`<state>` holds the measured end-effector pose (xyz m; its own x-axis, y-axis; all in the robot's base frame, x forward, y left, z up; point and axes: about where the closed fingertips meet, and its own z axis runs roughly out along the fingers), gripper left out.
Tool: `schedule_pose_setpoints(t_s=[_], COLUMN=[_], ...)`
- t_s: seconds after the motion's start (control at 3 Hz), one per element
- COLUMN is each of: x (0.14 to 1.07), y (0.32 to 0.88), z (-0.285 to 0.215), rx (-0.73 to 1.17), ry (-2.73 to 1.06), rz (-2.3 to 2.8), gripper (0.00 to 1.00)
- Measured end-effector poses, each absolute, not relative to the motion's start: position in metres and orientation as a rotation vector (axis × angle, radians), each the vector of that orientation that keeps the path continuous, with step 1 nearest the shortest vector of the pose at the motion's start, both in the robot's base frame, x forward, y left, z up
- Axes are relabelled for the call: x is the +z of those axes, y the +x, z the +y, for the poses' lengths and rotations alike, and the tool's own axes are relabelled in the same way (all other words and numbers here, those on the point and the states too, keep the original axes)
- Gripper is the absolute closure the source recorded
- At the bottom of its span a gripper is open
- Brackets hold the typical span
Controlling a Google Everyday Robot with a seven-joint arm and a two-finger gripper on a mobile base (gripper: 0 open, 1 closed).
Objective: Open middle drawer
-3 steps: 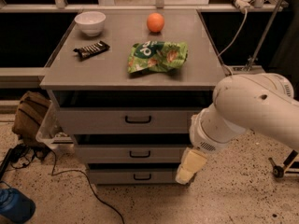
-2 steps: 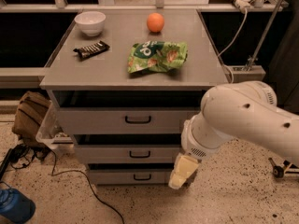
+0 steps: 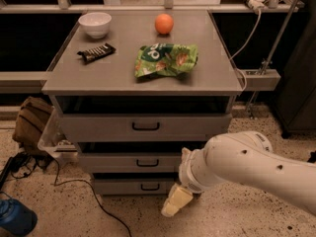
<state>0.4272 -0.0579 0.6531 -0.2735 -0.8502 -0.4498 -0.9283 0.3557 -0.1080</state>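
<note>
Your cream gripper [image 3: 176,201] is hanging below the grey counter's [image 3: 98,78] front right corner; open or shut, I cannot tell. Be steering it up-left, squarely onto the black bar handle [image 3: 147,163] of the flat grey middle drawer [image 3: 111,162], sitting closed under the front edge.

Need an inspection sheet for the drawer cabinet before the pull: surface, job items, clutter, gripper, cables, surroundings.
Surface: grey cabinet top, flat, partly occupied.
Job's things: middle drawer looks shut; its black handle is untouched.
Clutter: white bowl, orange, chocolate bar and green snack bag, all on top.
Grippers: gripper is low, below and right of the middle handle, apart from it.
Cables: white cable hangs at the cabinet's right; black cable lies on the floor at left.
Surroundings: brown bag and blue object on the floor at left.
</note>
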Motion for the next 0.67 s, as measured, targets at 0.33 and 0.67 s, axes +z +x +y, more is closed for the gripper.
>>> schedule_pose_setpoints(t_s=[0.33,0.67], x=[0.6643,0.6645], y=[0.4470,0.4471], z=[-0.0519,-0.0519], rx=[0.206,0.205], ry=[-1.493,-1.493], rz=[2.132,2.132], gripper=[0.00,0.00])
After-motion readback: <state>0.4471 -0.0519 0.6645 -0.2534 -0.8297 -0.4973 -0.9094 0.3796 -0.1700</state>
